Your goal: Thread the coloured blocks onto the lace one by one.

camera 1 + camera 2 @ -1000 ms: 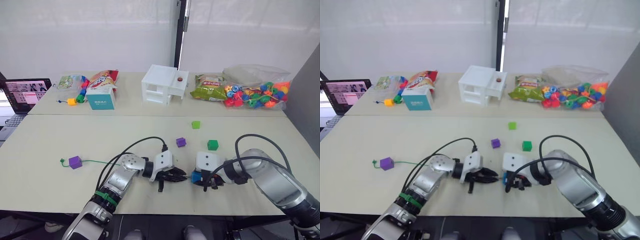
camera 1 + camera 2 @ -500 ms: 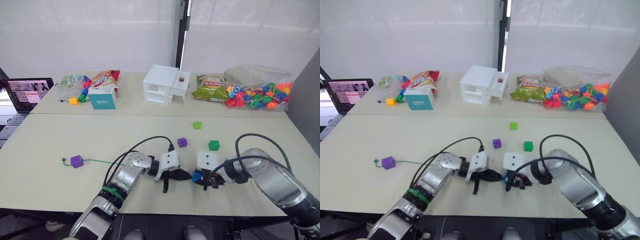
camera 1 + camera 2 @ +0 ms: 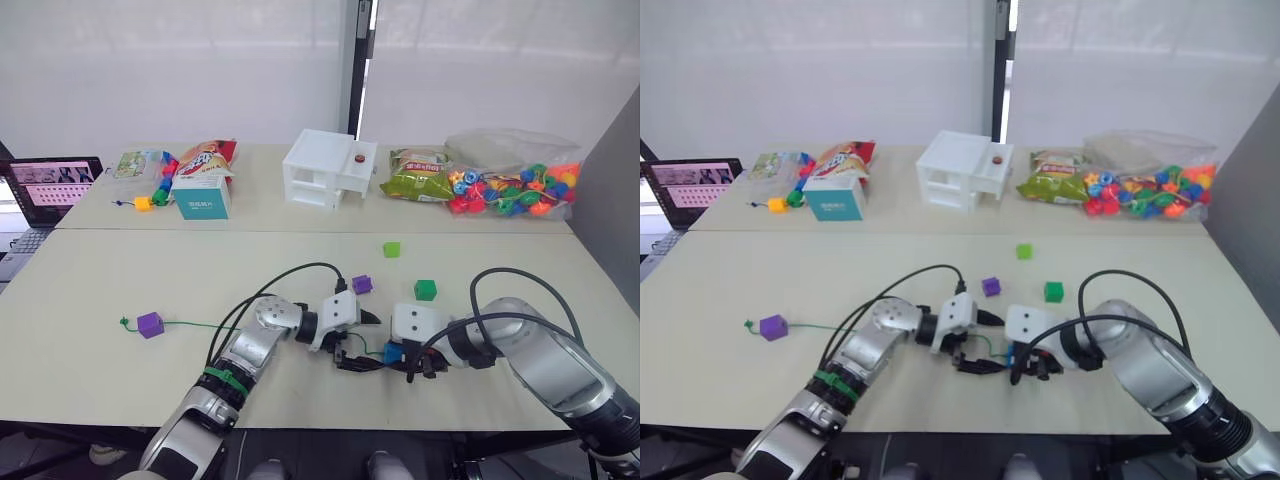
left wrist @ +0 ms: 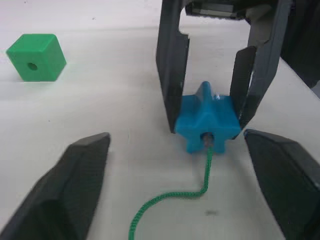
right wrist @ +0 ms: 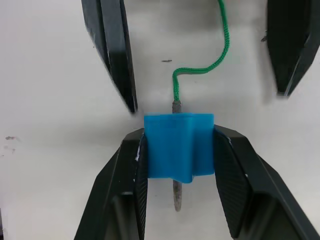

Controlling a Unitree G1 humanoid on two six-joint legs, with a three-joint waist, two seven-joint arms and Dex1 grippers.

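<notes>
My right gripper (image 5: 179, 134) is shut on a blue block (image 5: 179, 145) just above the table near its front edge. The green lace (image 4: 200, 189) enters the block's hole, and its silvery tip (image 5: 176, 197) sticks out of the far side. Facing it, my left gripper (image 3: 366, 342) stands open, its fingers (image 5: 119, 55) spread either side of the lace and touching nothing. The lace runs left to a purple block (image 3: 150, 324) threaded on it by the knot. Loose on the table lie a purple block (image 3: 362, 284), a dark green block (image 3: 426, 290) and a light green block (image 3: 391, 249).
Along the back of the table stand a laptop (image 3: 50, 185), a teal box (image 3: 203, 196), a small white drawer unit (image 3: 330, 168), a green snack bag (image 3: 415, 176) and a clear bag of beads (image 3: 515, 185). A short bead chain (image 3: 152, 197) lies by the teal box.
My left gripper has gone from shut to wide open and let go of the lace, which stays in the blue block. The right gripper has kept still.
</notes>
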